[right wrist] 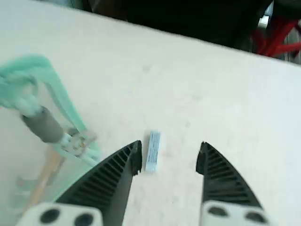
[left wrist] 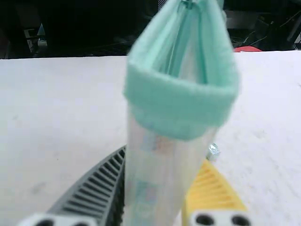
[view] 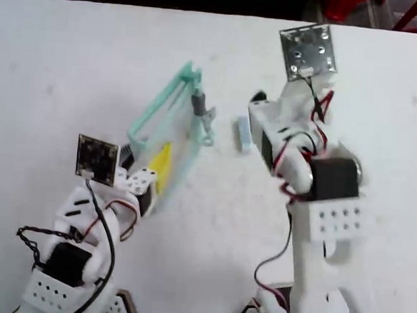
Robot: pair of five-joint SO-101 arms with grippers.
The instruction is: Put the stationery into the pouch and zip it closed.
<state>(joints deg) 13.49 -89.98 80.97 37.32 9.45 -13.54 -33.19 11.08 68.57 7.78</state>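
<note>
Right gripper [right wrist: 169,153] was spread wide over the small eraser [right wrist: 153,150] lying on the table [right wrist: 211,84] near the pouch [view: 169,125], which the left gripper [left wrist: 153,188] had clamped. Loading stage, I'd guess; next it needs to straddle that eraser squarely.

2 white arms [view: 331,217]; red and black cables [view: 306,145]; left gripper [left wrist: 164,157] grey and yellow

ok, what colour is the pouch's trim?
Mint green, on a clear pouch; best in the left wrist view.
</note>
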